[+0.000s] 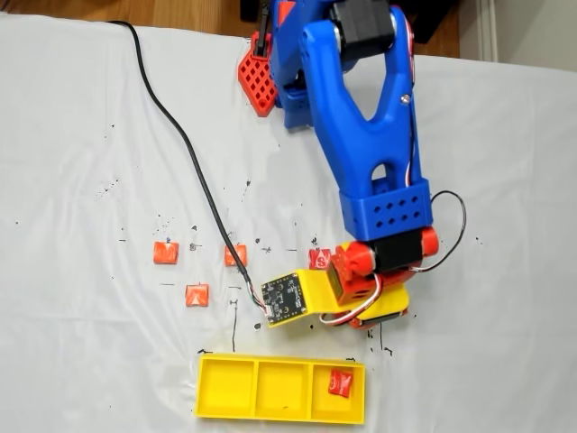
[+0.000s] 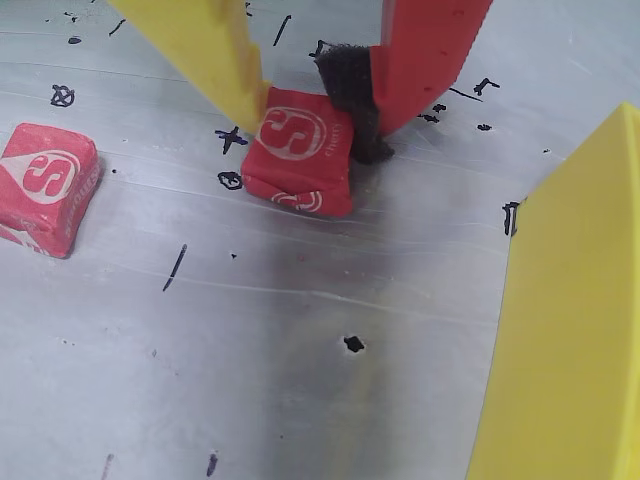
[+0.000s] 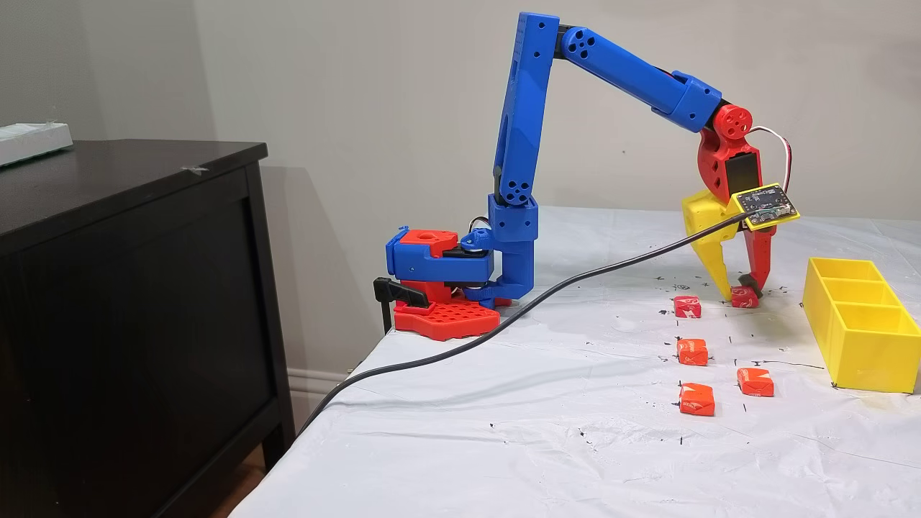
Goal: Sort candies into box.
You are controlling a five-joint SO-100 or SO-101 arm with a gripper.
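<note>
A dark red candy with a white S mark [image 2: 300, 155] lies on the white table cover, and my gripper [image 2: 305, 125] is shut on it. The yellow finger [image 2: 215, 50] touches its left corner and the red finger's black pad [image 2: 350, 100] presses its right side. In a fixed view the same candy [image 3: 743, 296] sits at the fingertips of the gripper [image 3: 740, 291], just left of the yellow box [image 3: 860, 324]. A second dark red candy [image 2: 45, 188] lies nearby. One candy [image 1: 340, 382] rests in the box's right compartment [image 1: 347, 417].
Three orange-red candies [image 1: 165, 253] [image 1: 235, 256] [image 1: 196, 295] lie loose on the cover left of the arm. A black cable [image 1: 180, 135] runs across the table to the wrist camera board [image 1: 284, 296]. A dark cabinet [image 3: 129, 302] stands beside the table.
</note>
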